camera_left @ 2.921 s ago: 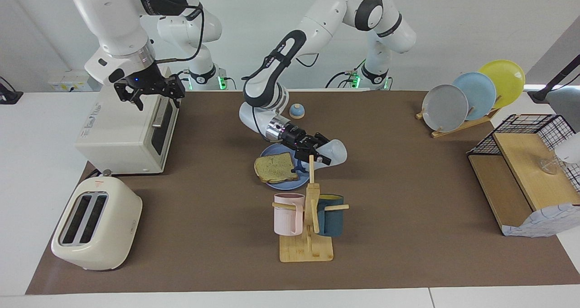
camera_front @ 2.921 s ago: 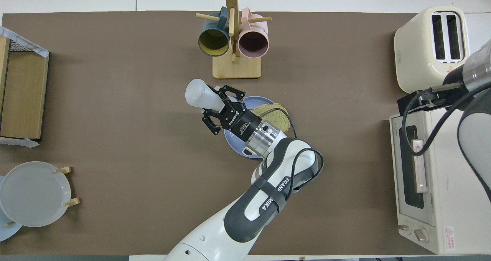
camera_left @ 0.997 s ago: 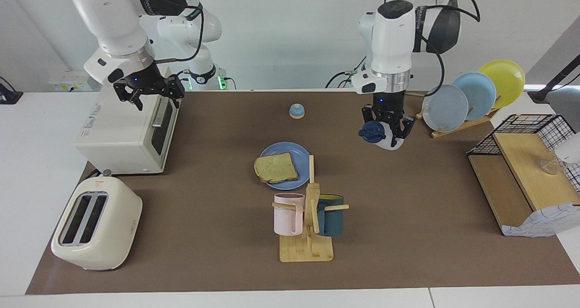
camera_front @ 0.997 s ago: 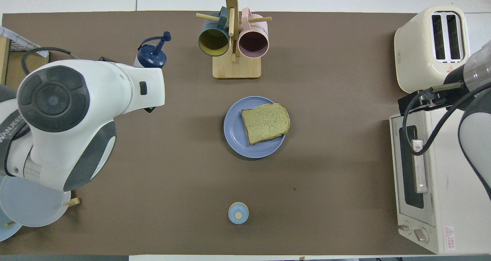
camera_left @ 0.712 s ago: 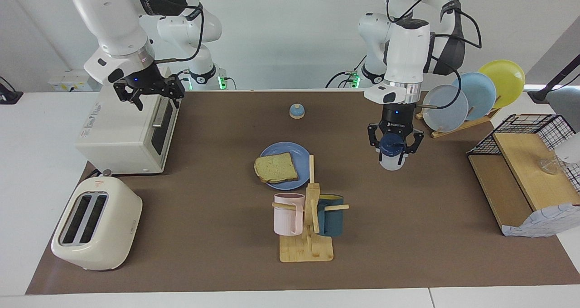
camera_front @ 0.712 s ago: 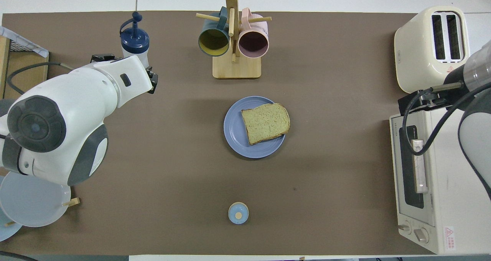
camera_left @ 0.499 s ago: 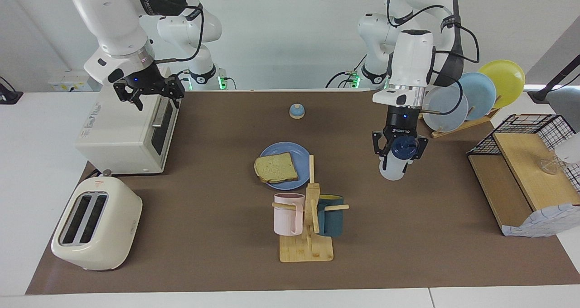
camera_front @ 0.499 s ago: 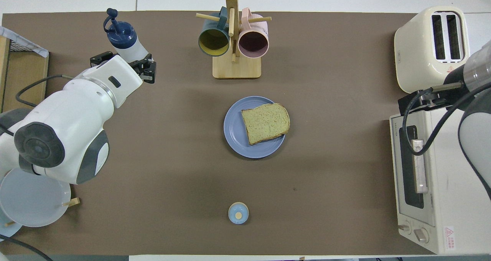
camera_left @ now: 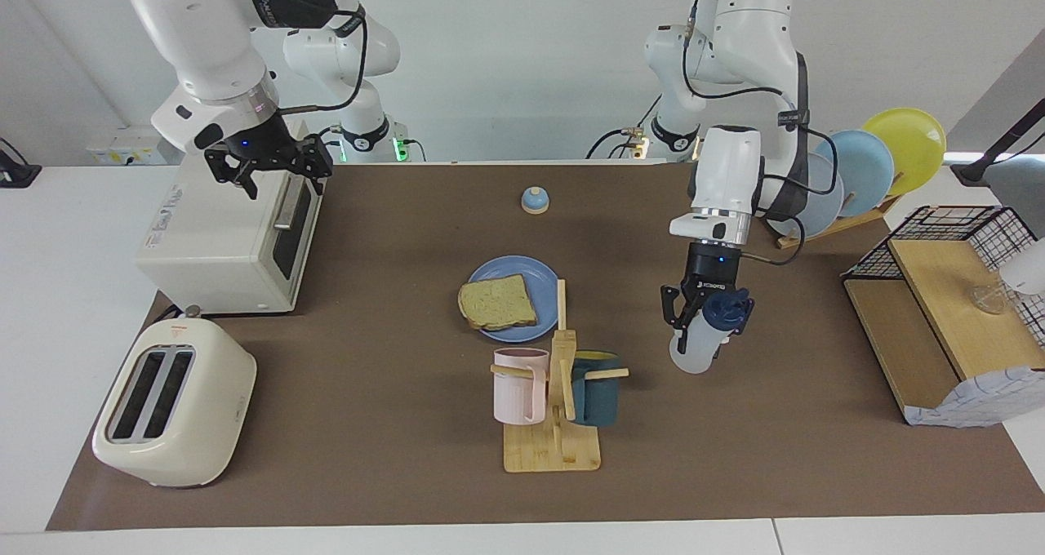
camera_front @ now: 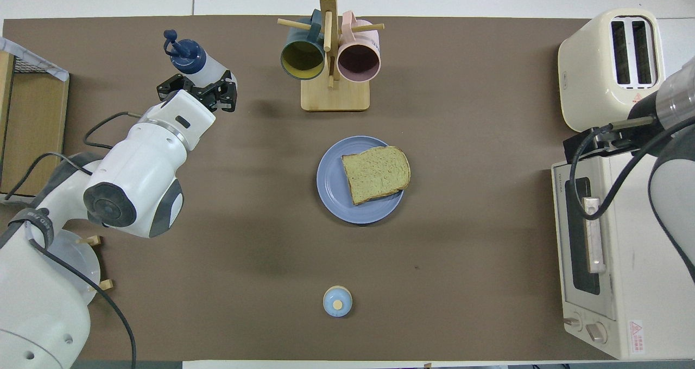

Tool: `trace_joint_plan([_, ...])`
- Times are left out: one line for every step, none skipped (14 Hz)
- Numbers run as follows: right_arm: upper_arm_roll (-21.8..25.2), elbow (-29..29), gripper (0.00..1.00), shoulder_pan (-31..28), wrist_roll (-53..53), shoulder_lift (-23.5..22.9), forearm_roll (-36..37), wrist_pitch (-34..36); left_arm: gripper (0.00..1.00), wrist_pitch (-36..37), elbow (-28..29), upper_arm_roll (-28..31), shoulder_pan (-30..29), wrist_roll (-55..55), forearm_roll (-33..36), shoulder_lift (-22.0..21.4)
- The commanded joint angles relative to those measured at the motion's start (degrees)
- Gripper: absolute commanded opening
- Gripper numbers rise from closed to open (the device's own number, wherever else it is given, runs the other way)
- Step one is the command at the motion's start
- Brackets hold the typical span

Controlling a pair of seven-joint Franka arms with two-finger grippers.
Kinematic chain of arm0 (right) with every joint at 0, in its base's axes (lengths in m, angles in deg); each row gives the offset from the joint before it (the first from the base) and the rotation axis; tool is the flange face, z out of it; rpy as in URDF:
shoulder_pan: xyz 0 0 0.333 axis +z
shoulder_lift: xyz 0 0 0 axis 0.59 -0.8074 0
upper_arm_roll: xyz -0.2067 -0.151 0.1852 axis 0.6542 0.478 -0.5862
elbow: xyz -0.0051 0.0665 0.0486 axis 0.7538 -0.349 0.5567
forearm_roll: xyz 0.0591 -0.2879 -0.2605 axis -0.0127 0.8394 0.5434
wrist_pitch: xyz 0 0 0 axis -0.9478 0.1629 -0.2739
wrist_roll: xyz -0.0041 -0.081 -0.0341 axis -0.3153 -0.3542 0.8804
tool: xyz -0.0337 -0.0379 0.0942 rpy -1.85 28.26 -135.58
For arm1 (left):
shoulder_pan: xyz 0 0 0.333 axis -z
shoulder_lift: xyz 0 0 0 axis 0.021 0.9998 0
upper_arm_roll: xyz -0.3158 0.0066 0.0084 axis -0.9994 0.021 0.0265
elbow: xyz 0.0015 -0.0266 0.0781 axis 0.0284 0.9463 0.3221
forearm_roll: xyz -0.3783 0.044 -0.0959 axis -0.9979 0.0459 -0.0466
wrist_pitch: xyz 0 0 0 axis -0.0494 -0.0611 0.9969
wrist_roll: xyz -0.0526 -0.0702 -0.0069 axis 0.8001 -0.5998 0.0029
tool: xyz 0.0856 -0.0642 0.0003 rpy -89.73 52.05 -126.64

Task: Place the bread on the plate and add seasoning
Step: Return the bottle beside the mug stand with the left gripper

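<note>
Toward the left arm's end of the table, the left pincer (camera_left: 704,314) grips the seasoning (camera_left: 704,336), tilted (both views show its base clear of the table). Bread (camera_front: 376,173) lies on the plate (camera_front: 332,184). Over the toaster oven (camera_left: 229,237) waits the right pincer (camera_left: 269,167), spread wide.

A wooden mug tree (camera_left: 553,424) with a pink mug (camera_left: 518,385) and a dark teal mug (camera_left: 595,388) stands at six o'clock. Cream two-slot toaster (camera_left: 173,403) sits at eight, white toaster oven (camera_left: 229,235) at ten, small blue-domed bell (camera_left: 535,201) at twelve.
</note>
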Motion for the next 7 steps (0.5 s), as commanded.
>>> trace_joint_plan([-0.4,-0.75,1.0,-0.23,-0.97,0.93,0.45,-0.23,0.0,-7.33,-0.09,-0.49,-0.76,0.35,-0.52,5.93])
trace_joint_plan([-0.4,-0.75,1.0,-0.23,-0.97,0.93,0.45,-0.23,0.0,-7.35,-0.26,-0.49,-0.67,0.52,-0.17,6.91])
trace_joint_plan([-0.4,-0.75,1.0,-0.23,-0.97,0.93,0.45,-0.23,0.0,-7.35,-0.61,-0.49,-0.76,0.79,0.53,8.13])
trace_joint_plan([-0.4,-0.92,1.0,-0.32,-1.06,0.93,0.45,-0.23,0.0,-7.35,-0.79,-0.4,-0.85,0.88,2.19,9.19])
trace_joint_plan([-0.4,-0.92,1.0,-0.4,-1.06,0.93,0.45,-0.23,0.0,-7.35,-0.79,-0.31,-1.02,0.88,3.25,9.64])
trace_joint_plan([-0.4,-0.92,1.0,-0.41,-1.06,0.93,0.37,-0.32,0.0,-7.35,-0.79,-0.31,-1.02,0.88,3.35,9.9])
trace_joint_plan([-0.4,-0.92,1.0,-0.41,-1.06,0.93,0.28,-0.32,0.01,-7.35,-0.97,-0.31,-1.11,0.88,3.44,10.69])
